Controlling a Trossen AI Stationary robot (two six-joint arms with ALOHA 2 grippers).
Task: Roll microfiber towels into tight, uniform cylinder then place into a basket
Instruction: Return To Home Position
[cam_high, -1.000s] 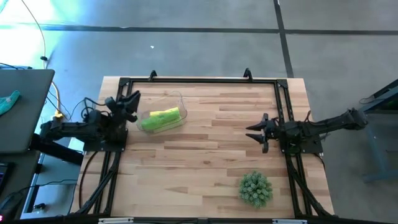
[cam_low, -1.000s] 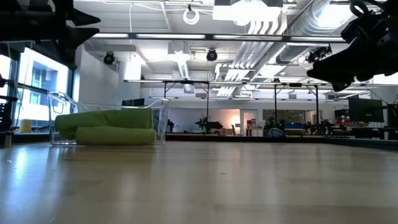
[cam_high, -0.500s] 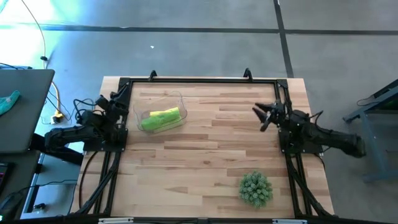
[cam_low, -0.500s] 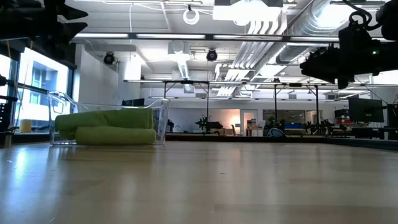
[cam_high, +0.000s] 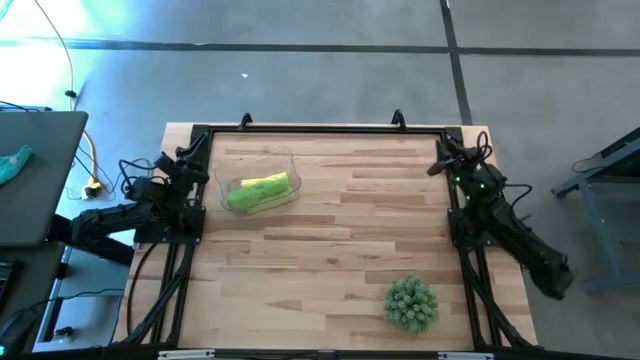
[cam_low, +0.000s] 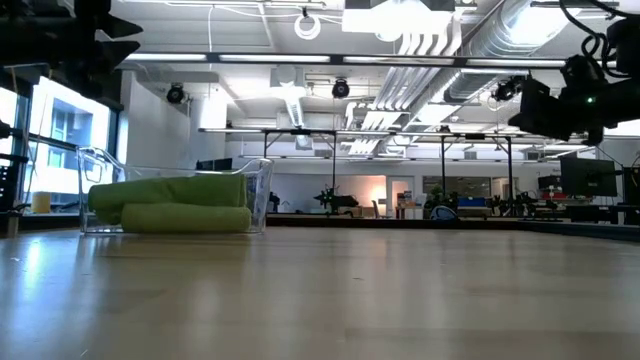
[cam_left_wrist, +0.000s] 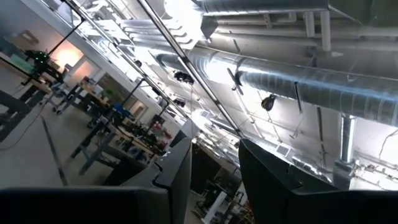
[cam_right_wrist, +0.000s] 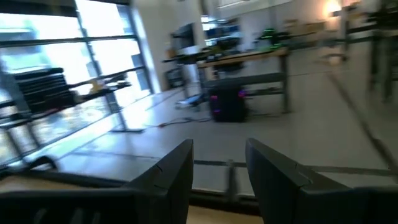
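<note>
On the wooden table (cam_high: 330, 245), rolled towels (cam_high: 258, 190) fill the clear basket (cam_high: 284, 156); the right gripper (cam_high: 441, 158) has swung back to its corner, left gripper (cam_high: 190, 158) beside the basket, all fingers apart, job seemingly done

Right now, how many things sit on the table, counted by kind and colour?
Lime green towel rolls: 2
Yellow towel roll: 1
Clear basket: 1
Spiky green plant: 1
Total: 5
</note>
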